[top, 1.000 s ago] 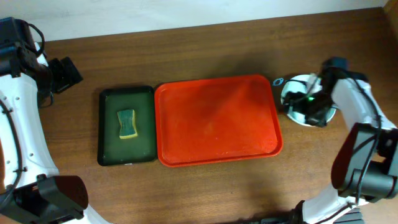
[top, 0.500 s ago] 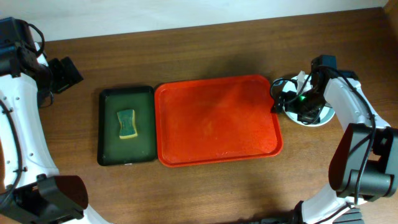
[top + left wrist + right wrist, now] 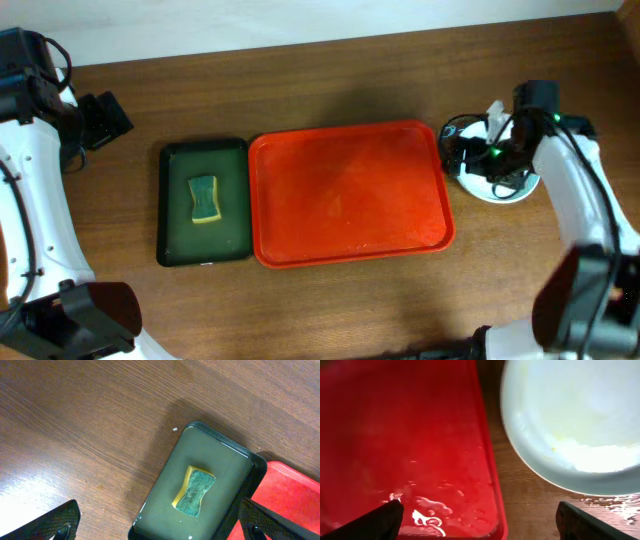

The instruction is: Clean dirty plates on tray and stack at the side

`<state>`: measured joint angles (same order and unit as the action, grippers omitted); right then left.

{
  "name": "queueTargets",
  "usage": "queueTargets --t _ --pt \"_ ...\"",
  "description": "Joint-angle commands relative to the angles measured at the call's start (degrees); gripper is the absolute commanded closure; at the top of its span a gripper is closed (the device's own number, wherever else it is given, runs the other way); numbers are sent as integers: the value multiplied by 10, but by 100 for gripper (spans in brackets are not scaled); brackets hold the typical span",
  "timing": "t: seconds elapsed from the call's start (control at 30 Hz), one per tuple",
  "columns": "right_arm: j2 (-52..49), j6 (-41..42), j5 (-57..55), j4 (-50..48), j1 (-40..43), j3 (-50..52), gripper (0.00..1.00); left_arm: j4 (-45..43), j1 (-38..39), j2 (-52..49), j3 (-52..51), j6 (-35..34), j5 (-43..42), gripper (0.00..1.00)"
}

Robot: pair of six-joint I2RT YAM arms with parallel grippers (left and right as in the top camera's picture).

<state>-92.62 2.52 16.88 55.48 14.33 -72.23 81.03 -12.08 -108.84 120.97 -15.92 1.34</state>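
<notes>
The red-orange tray (image 3: pixel 350 200) lies mid-table with nothing on it; wet streaks show on it in the right wrist view (image 3: pixel 405 445). The pale plates (image 3: pixel 508 190) sit on the table just right of the tray. I cannot tell how many are stacked. The top plate (image 3: pixel 580 415) is glossy with a faint yellowish mark. My right gripper (image 3: pixel 460 157) hovers over the gap between tray edge and plates, open and empty (image 3: pixel 480 520). My left gripper (image 3: pixel 108 116) is at the far left, open and empty (image 3: pixel 160 525).
A dark green tray (image 3: pixel 175 230) lies left of the red tray and holds a yellow-green sponge (image 3: pixel 204 198). The sponge (image 3: pixel 195 491) and green tray (image 3: pixel 220 460) also show in the left wrist view. Bare wood surrounds both trays.
My right gripper has risen a little, and its arm has swung outward. The left arm has not moved.
</notes>
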Motion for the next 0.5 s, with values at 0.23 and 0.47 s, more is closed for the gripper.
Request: queueTargets --t 0.23,0.47 --pt "282 -8 5 0 -105 -7 2 1 -2 2 2 -6 0 1" --pt "440 -8 -45 -1 -211 -7 2 1 -2 2 2 -6 0 1"
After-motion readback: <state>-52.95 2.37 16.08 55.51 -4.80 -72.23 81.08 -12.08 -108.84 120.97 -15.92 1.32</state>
